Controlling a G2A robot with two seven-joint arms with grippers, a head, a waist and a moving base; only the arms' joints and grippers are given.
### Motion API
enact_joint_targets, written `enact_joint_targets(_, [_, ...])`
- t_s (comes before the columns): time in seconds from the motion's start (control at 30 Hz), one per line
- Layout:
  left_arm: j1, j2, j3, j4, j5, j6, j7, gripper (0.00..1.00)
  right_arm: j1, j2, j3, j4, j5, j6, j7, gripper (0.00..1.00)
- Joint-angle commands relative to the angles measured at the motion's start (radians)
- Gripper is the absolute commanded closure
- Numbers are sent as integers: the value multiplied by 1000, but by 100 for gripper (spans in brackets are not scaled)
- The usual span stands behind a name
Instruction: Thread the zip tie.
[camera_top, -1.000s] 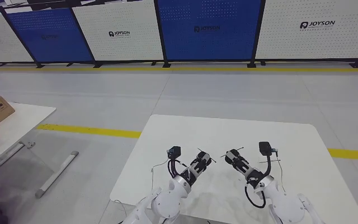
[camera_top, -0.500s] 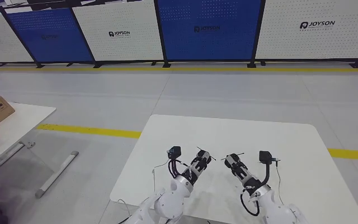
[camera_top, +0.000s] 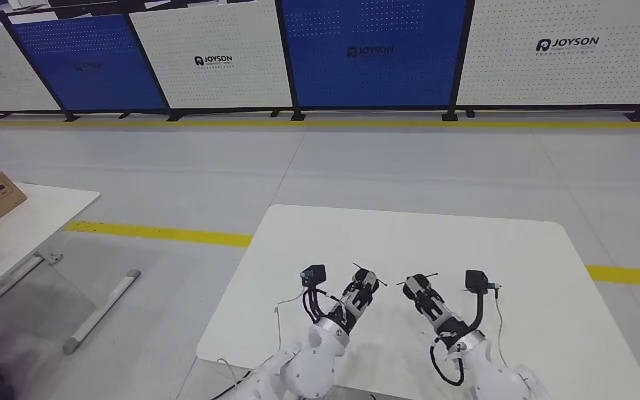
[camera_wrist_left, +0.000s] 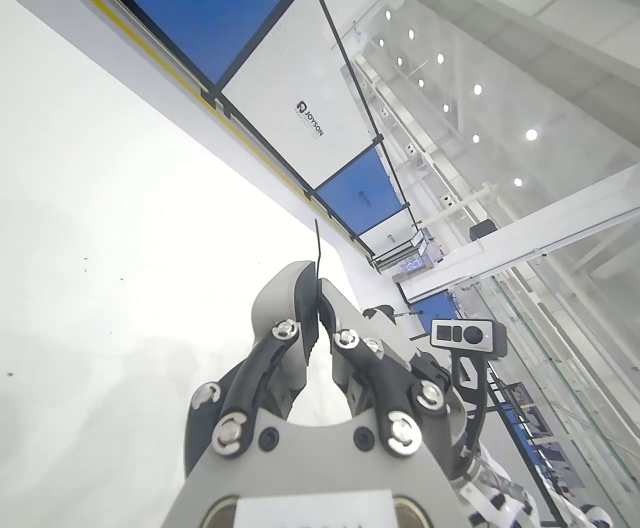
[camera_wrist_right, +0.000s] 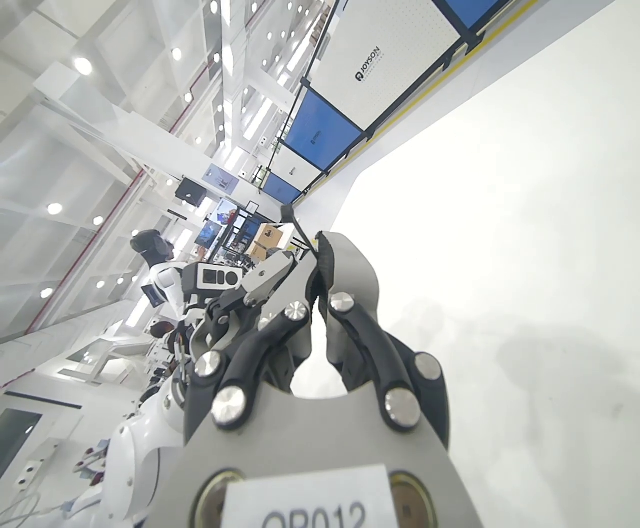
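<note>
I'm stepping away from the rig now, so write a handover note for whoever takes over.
Grippers: left gripper shut on the tie's tail, which pokes out past the fingertips; right gripper shut on the head end.
Place: both over the table, side by side, tips apart.
Done: both ends gripped.
Left: bring the tail to the head end and thread it through; not yet done. Cannot tell whether both ends belong to one tie.
</note>
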Motion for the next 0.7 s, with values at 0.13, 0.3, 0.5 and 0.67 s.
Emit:
enact_joint_targets(0.13, [0, 0, 0, 0, 0, 0, 0, 100, 0, -18, -60, 37, -59, -2, -104, 100])
enact_joint_targets(0.3, [0, 0, 0, 0, 0, 0, 0, 100, 3, -20, -65, 41, -59, -4, -106, 100])
enact_joint_targets(0.5, [0, 0, 0, 0, 0, 0, 0, 100, 0, -21, -66, 40, -50, -14, -111, 100])
enact_joint_targets(0.67, [0, 0, 0, 0, 0, 0, 0, 100, -12, -35, -89, 81, -52, -68, -218, 100])
